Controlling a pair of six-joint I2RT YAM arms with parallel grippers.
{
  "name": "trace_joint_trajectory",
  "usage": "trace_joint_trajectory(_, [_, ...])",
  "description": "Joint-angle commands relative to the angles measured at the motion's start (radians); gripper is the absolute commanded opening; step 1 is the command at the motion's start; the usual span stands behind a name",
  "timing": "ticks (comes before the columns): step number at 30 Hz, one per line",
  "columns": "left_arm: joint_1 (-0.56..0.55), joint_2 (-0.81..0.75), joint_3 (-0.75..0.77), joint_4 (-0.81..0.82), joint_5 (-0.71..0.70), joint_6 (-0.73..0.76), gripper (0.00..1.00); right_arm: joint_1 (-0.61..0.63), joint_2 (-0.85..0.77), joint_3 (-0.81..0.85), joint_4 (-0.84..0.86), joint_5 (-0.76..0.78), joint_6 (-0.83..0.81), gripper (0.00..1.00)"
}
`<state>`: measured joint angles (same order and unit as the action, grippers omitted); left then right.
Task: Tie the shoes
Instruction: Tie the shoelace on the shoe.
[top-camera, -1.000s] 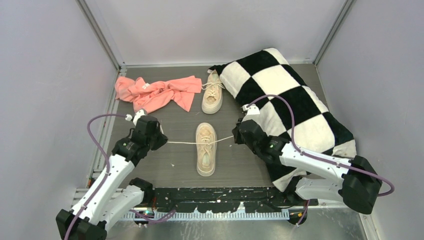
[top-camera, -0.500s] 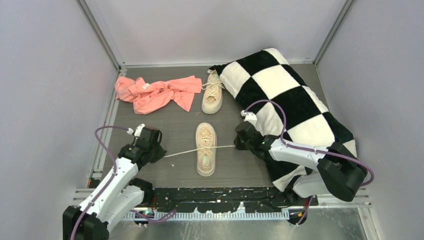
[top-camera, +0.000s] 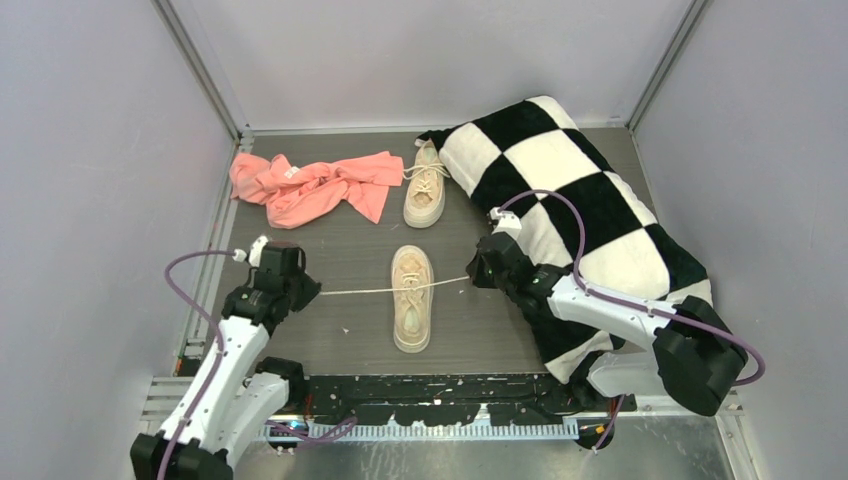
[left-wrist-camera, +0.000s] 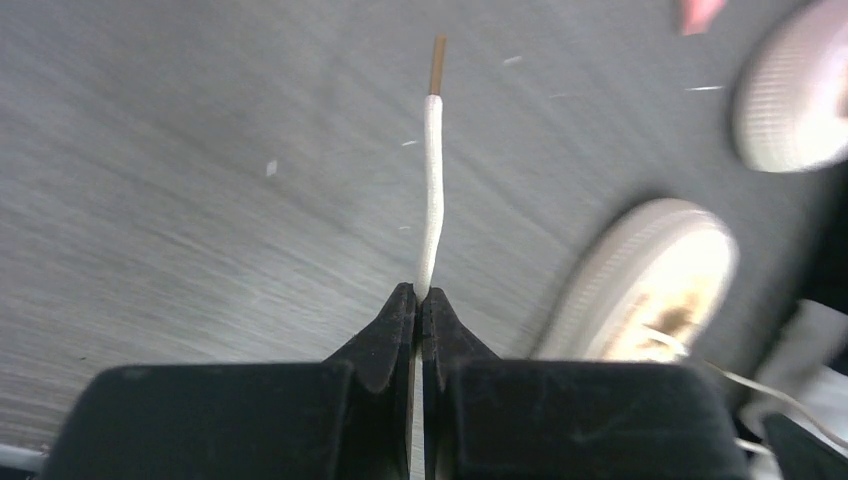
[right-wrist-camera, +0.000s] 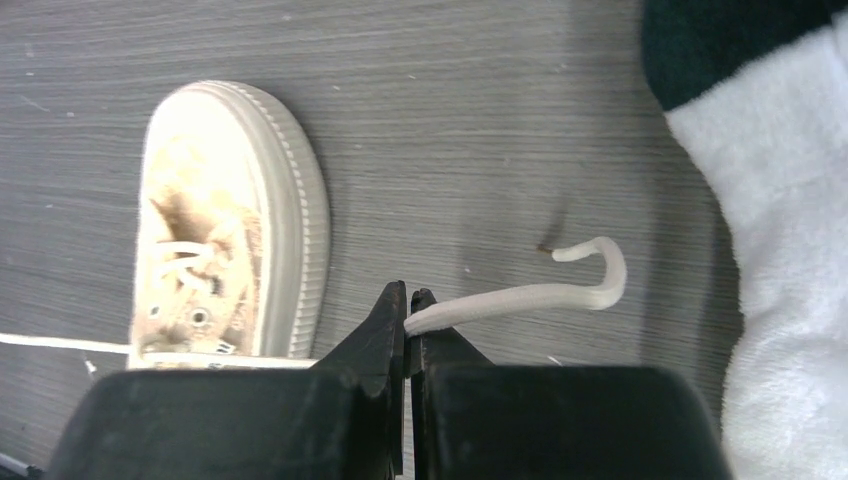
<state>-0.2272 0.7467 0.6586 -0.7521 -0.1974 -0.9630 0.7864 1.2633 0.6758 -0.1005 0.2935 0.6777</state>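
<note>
The near beige sneaker (top-camera: 412, 297) lies in the middle of the table, toe away from me; it also shows in the right wrist view (right-wrist-camera: 230, 220) and, blurred, in the left wrist view (left-wrist-camera: 640, 285). Its cream lace (top-camera: 360, 291) stretches taut left and right. My left gripper (top-camera: 305, 290) is shut on the left lace end (left-wrist-camera: 430, 190), whose brown tip sticks out. My right gripper (top-camera: 478, 276) is shut on the right lace end (right-wrist-camera: 520, 295), which curls past the jaws. The far sneaker (top-camera: 426, 185) lies beyond with its laces knotted.
A pink cloth (top-camera: 310, 185) lies at the back left. A black-and-white checkered pillow (top-camera: 580, 210) fills the right side, under my right arm; its edge shows in the right wrist view (right-wrist-camera: 780, 200). Grey walls and metal rails close in the table.
My left gripper has drawn back to the left and a little down, pulling the lace tauter. My right gripper has shifted slightly down, holding its lace end.
</note>
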Motion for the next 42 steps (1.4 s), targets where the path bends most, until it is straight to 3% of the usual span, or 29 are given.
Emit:
trace_joint_trajectory(1, [0.081, 0.043, -0.137, 0.084, 0.061, -0.021, 0.00, -0.037, 0.028, -0.074, 0.054, 0.020, 0.034, 0.00])
trace_joint_trajectory(6, [0.100, 0.082, -0.175, 0.126, 0.061, -0.028, 0.00, -0.058, 0.068, -0.092, 0.071, -0.025, 0.065, 0.00])
trace_joint_trajectory(16, [0.100, -0.056, 0.024, -0.050, -0.093, 0.047, 0.01, -0.059, -0.049, 0.022, -0.026, -0.036, 0.021, 0.01])
trace_joint_trajectory(26, [0.106, -0.013, -0.144, 0.004, -0.036, -0.054, 0.00, -0.070, 0.090, -0.043, 0.033, -0.032, 0.061, 0.01])
trace_joint_trajectory(37, [0.133, -0.041, 0.008, -0.076, -0.070, -0.006, 0.00, -0.075, -0.001, -0.009, -0.028, -0.025, 0.040, 0.01])
trace_joint_trajectory(42, [0.139, -0.036, -0.045, -0.063, -0.078, -0.014, 0.00, -0.078, 0.005, -0.041, -0.014, -0.007, 0.040, 0.01])
